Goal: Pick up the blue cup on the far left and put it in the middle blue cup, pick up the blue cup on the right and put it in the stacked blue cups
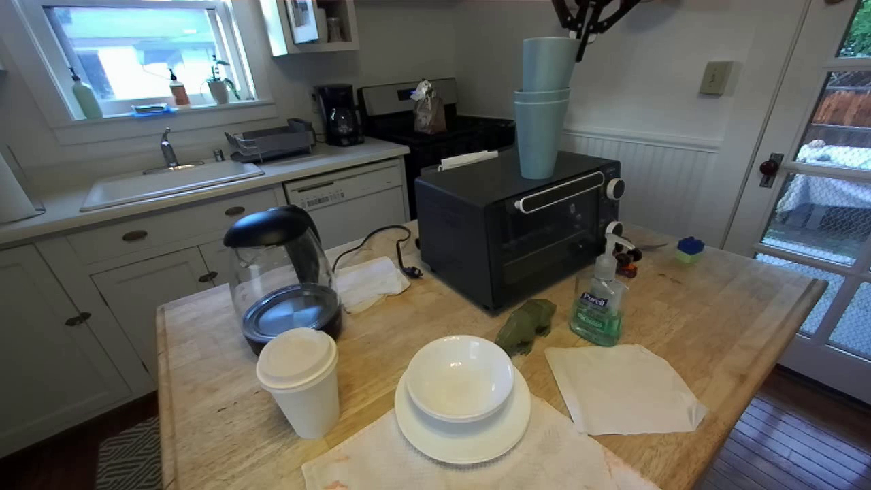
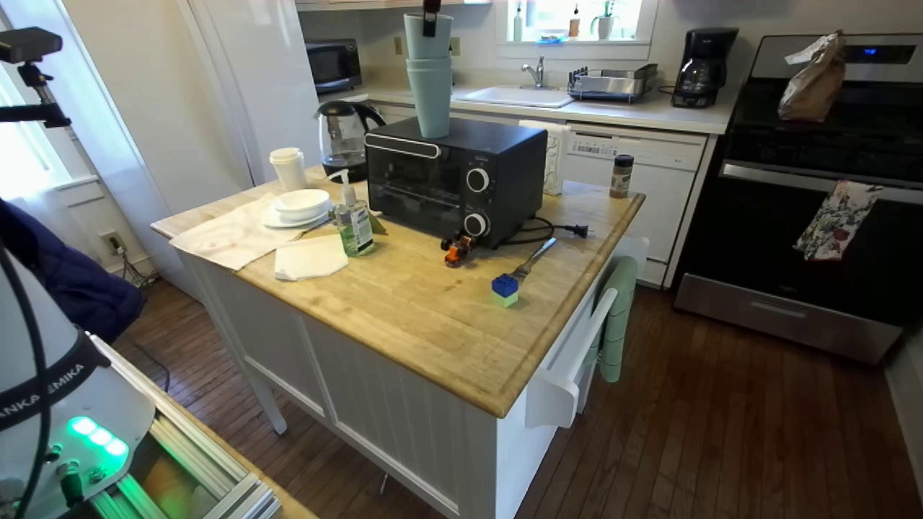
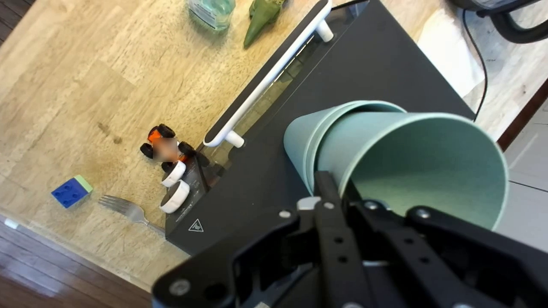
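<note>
In an exterior view I see pale-blue cups (image 2: pixel 430 101) upper centre, a flowered towel (image 2: pixel 840 220) at right, a blue-and-green block (image 2: pixel 505 290) below centre.

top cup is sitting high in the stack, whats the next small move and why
I'd probably ease the gripper a little straight down: its jaws pinch the wall of the top cup, whose lower end is inside the stacked cups, while its rim stands well above theirs, so it looks not fully seated.
</note>
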`<state>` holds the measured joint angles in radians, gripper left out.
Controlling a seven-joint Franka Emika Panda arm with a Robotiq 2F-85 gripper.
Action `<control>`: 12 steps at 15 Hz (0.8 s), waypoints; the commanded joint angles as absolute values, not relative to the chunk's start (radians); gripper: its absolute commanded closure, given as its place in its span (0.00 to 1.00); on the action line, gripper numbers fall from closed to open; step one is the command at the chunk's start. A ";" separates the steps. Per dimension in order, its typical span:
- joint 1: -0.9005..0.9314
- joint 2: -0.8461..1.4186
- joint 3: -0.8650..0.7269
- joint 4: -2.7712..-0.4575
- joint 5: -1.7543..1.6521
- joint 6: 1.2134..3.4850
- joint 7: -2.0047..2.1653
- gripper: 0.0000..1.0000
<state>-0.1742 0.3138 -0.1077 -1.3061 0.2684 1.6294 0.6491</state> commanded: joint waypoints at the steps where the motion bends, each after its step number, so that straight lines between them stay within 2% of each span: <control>1: -0.157 0.313 -0.109 -1.319 0.246 1.659 0.672 0.85; 2: -0.154 0.313 -0.110 -1.319 0.242 1.665 0.676 0.69; 12: -0.151 0.273 -0.092 -1.349 0.250 1.780 0.531 0.02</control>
